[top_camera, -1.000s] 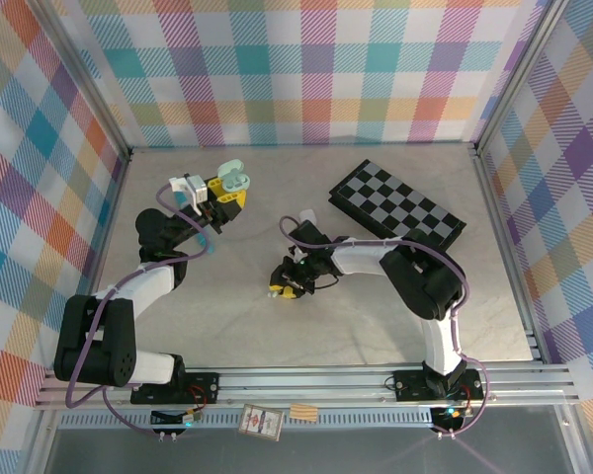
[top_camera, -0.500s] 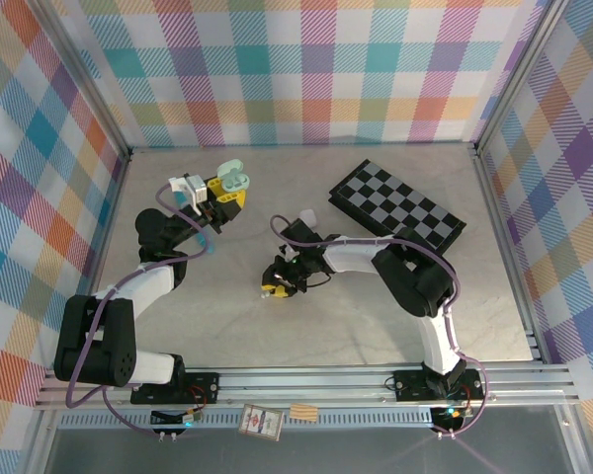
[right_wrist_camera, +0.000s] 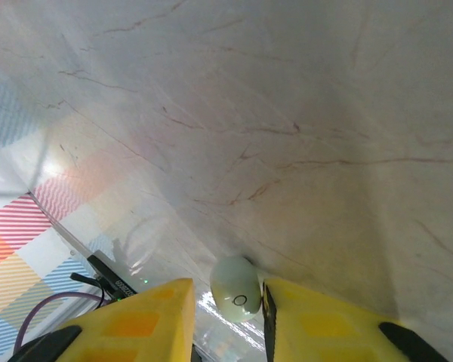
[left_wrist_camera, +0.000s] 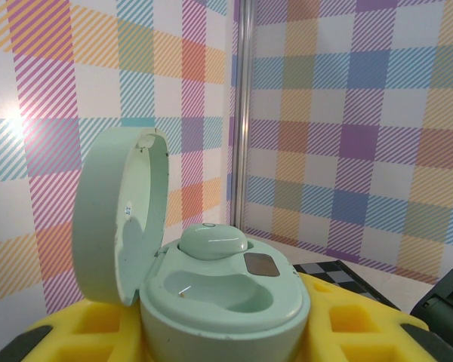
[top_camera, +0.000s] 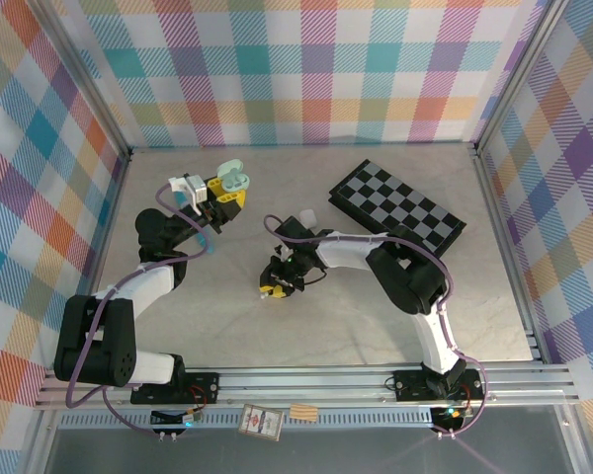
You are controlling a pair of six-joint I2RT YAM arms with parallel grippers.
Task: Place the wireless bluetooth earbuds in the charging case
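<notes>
— What's the right gripper (right_wrist_camera: 228,292) up to, down by the table?

— Its yellow fingers (right_wrist_camera: 136,320) stand a little apart, tips low over the surface, with a mint earbud (right_wrist_camera: 236,289) lying between them. The bud touches one finger. At the other a sliver of table (right_wrist_camera: 287,113) shows, so I wouldn't call it pinched.

— And the surface past those tips?

— Pale, marble-look, with thin brownish veins running across it. It's glossy too, with a bright glint right under the bud. Off to one side of the fingers some plaid colours show faintly, along with a purple cable (right_wrist_camera: 30,317).

— The left gripper (left_wrist_camera: 223,335)?

— Clamped on the charging case (left_wrist_camera: 226,302), which is mint like the bud. It's gripped low on its body from both sides, with the opening facing up. The lid (left_wrist_camera: 121,219) stands upright, hinged open at one side. Just above the fingers is an open hollow, and a second earbud (left_wrist_camera: 214,240) sits in the well behind it.

— What's behind the case?

— A corner of the chessboard (left_wrist_camera: 338,268), lying flat on the table. Beyond that an aluminium post (left_wrist_camera: 244,113) stands where two plaid walls (left_wrist_camera: 362,113) meet, checked in lilac, orange, teal and yellow.

— Anything lying between the arms?

— From above, a small white piece (top_camera: 306,219) rests on the table between the right gripper and the chessboard. It's too small for me to name.
</notes>
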